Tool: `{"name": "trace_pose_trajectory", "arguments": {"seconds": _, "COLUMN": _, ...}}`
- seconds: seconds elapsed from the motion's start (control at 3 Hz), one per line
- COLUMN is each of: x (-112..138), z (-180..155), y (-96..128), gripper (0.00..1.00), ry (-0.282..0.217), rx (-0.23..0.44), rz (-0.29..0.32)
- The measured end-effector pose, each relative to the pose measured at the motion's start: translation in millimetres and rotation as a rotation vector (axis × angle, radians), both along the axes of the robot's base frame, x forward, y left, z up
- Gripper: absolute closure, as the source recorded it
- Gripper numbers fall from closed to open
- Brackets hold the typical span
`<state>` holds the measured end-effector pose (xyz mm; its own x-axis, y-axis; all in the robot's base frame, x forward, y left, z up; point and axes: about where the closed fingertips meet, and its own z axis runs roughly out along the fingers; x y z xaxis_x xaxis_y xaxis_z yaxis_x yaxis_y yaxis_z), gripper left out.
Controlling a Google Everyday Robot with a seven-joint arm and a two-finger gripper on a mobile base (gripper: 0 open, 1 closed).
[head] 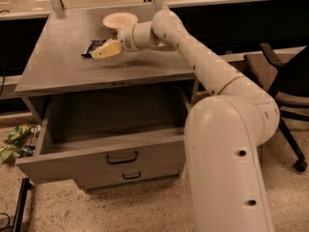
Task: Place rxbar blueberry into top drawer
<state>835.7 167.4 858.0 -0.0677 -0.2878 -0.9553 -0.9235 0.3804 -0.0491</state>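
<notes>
Cabinet (58, 71) standing, top drawer (72, 161) gaping open at 6 o'clock; gripper (99, 52) hovering over its top, open or closed unclear; rxbar blueberry (91, 46) lying beside, at gripper's 9 o'clock. Risk: flat wrapper skidding under shallow grasp.

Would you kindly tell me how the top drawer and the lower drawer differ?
The top drawer is pulled open; the lower drawer is shut. The top drawer's front is taller, with a wider handle than the lower drawer's. Both are grey with dark handles. The gripper is over the cabinet top, at the rxbar blueberry.
</notes>
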Motion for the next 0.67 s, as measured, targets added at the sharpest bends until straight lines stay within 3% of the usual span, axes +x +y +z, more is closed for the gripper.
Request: {"name": "trace_pose_trajectory", "arguments": {"seconds": 0.67, "x": 7.8, "z": -14.5, "y": 18.2, "gripper": 0.0, "ry": 0.041, "rx": -0.04, "rz": 0.033}}
